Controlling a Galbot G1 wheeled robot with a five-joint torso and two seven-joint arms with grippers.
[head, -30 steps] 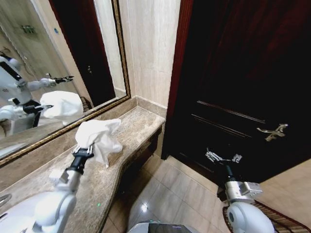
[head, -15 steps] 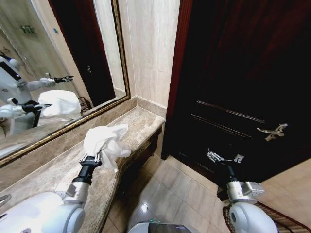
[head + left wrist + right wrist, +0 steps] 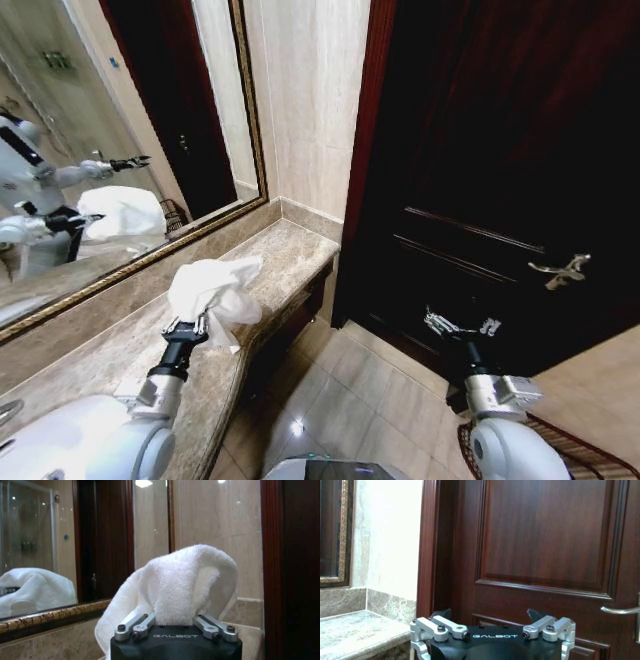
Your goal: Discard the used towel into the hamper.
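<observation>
Bunching white towel (image 3: 214,291) in left gripper (image 3: 187,326)

Marble bathroom corner with a dark wooden door.
A gilt-framed mirror (image 3: 110,150) fills the upper left above a stone counter (image 3: 285,255); the door (image 3: 500,170) fills the right.

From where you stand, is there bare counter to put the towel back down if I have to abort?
Yes. The marble counter lies bare from the corner by the wall to the towel in the left end effector. Bare floor lies between counter and door; the right end effector crowds its door side.
</observation>
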